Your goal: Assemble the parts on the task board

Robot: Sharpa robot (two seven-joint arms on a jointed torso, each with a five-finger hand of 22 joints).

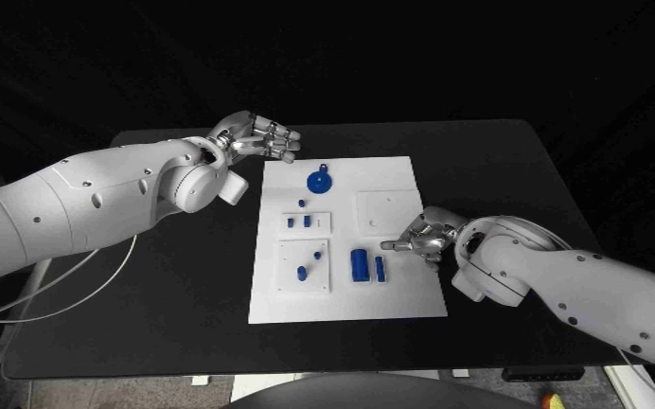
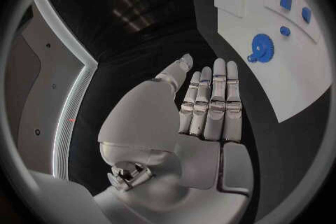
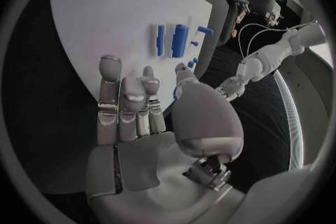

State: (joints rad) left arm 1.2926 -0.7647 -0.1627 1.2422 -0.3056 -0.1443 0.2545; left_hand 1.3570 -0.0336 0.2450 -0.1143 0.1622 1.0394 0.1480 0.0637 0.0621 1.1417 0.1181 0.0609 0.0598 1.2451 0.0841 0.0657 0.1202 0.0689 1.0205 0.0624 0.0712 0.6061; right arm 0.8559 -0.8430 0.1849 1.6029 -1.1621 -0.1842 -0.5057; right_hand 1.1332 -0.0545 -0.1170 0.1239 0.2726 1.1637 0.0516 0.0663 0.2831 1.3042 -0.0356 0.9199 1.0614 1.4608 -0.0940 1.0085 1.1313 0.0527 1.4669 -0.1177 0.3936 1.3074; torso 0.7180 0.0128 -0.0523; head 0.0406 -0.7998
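Both silver robot hands, left (image 1: 256,138) and right (image 1: 420,237), hover open-fingered and empty beside the white task board (image 1: 348,307), probably poised to reach its small blue parts (image 1: 362,265).

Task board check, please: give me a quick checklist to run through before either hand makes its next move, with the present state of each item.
1. Left hand free: ok, it holds nothing, fingers apart.
2. Right hand free: ok, it holds nothing, at the right edge of the task board.
3. Blue gear reachable: ok, it lies uncovered on the board near the left hand.
4. Blue cylinder reachable: ok, it lies just left of the right hand.
5. Small blue pieces seated in their slots: cannot tell.
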